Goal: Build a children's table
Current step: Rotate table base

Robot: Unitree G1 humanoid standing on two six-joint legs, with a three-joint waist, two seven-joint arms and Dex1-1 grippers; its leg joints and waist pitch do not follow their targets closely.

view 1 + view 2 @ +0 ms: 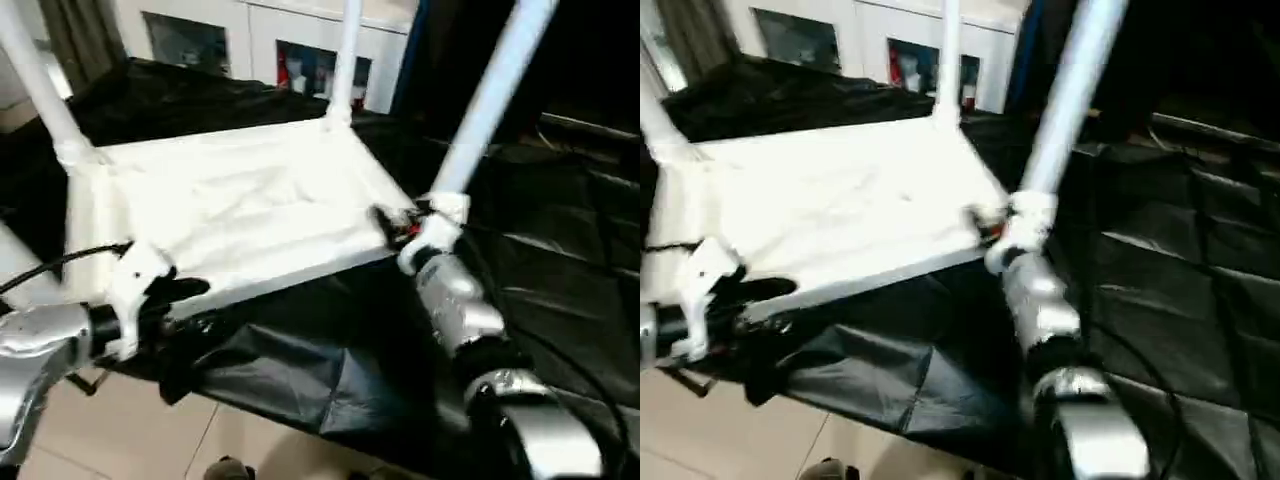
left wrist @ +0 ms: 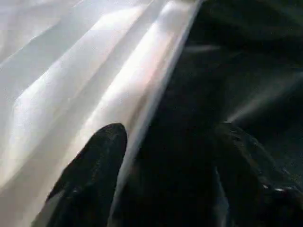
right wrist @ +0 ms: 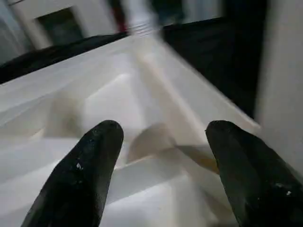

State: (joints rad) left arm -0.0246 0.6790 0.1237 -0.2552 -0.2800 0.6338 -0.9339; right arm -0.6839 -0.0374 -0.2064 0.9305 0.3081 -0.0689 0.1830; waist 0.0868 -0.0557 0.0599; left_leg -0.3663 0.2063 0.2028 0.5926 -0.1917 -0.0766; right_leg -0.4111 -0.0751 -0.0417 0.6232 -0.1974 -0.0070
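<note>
My left jaws (image 1: 185,290) stood spread astride the near rim of the upturned table top (image 1: 240,205), my right jaws (image 3: 163,161) spread over its corner beside a leg (image 1: 490,100); light, stiff, slick plastic, best gripped at that rim.

**Ribbed underside past two spread black fingers**

Right gripper (image 3: 161,142) standing wide open, two black fingers (image 3: 83,175) rising apart with nothing between them. Beyond, ribbed white underside of the table top (image 3: 109,99), upturned. One white leg (image 3: 141,19) rising from far corner socket. Another leg (image 3: 279,71) close beside the gripper. White cabinet (image 3: 57,19) behind, black cloth (image 3: 208,52) around.
</note>
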